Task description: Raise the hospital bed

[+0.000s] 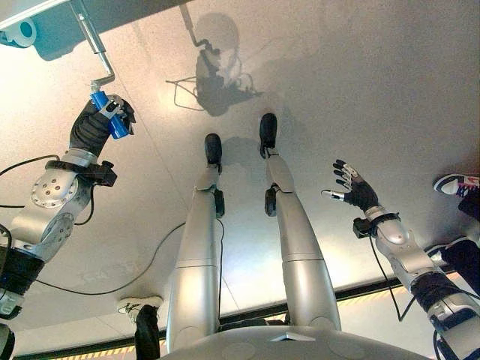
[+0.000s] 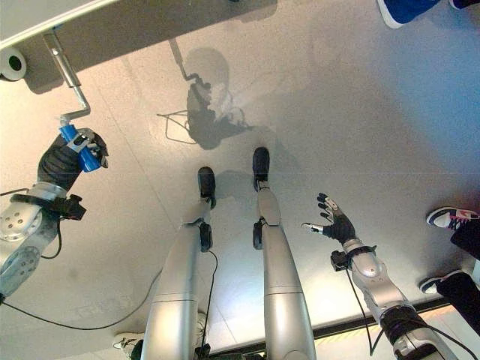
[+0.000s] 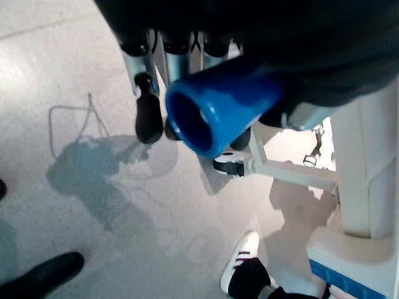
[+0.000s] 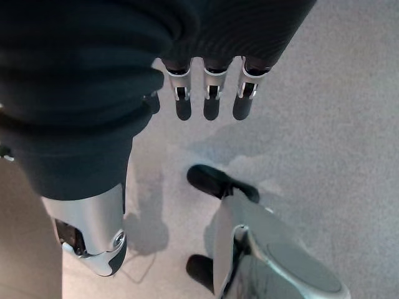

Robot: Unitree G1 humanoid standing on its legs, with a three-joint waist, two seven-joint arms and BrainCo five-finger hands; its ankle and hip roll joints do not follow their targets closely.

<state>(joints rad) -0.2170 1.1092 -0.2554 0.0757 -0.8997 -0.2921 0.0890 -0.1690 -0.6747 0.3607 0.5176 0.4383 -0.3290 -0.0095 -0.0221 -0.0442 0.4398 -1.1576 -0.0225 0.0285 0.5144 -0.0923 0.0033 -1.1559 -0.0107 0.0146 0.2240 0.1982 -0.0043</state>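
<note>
Both hands up | left hand (image 1: 112, 112) curled round blue crank handle (image 3: 215, 112) | right hand (image 1: 351, 187) spread, empty

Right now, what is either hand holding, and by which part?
The left hand grips the bed crank by its blue handle. The right hand is open, holding nothing.
</note>
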